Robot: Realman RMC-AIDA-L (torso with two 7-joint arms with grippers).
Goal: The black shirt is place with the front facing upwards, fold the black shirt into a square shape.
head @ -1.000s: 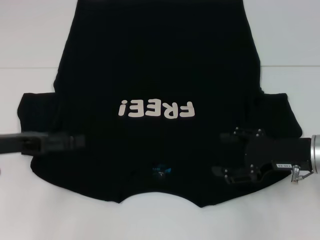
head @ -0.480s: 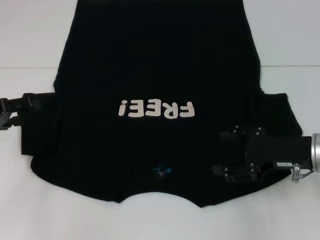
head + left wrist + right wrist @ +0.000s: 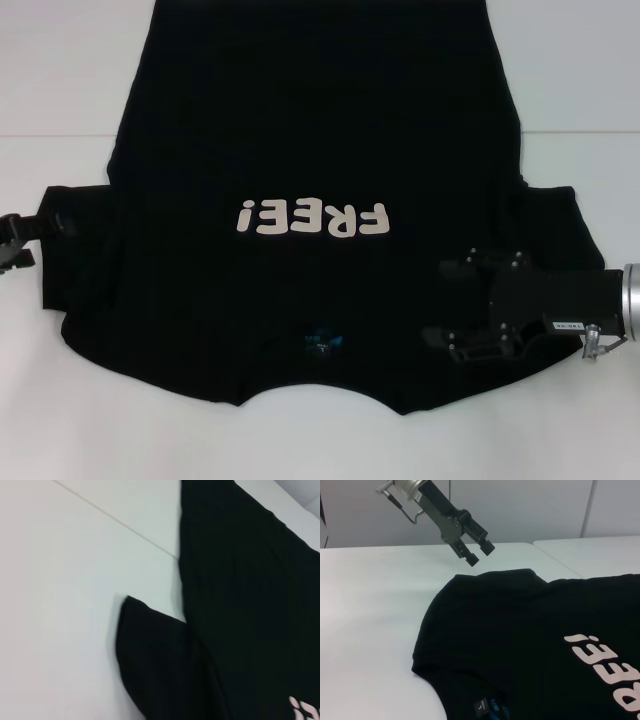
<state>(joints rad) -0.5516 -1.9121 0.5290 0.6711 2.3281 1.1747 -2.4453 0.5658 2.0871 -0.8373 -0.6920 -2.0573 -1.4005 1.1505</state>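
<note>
The black shirt [image 3: 320, 130] lies flat and face up on the white table, collar towards me, its off-white "FREE!" lettering [image 3: 312, 218] upside down and the blue neck label [image 3: 322, 342] near the front. My right gripper [image 3: 440, 305] is open, low over the shirt's right shoulder. My left gripper [image 3: 28, 240] is open and empty at the outer edge of the left sleeve [image 3: 75, 250]. The right wrist view shows the left gripper [image 3: 480, 553] raised above the table just beyond that sleeve. The left wrist view shows the sleeve [image 3: 155, 655] and the shirt's side.
The white table [image 3: 60, 80] has a seam [image 3: 50, 135] running across it under the shirt. Bare table lies on both sides of the shirt and in front of the collar. A pale wall [image 3: 520, 510] stands behind the table.
My left arm has pulled back to the left, from over the shirt's left shoulder to the sleeve's outer edge. The right gripper has barely moved. The shirt lies as before.
</note>
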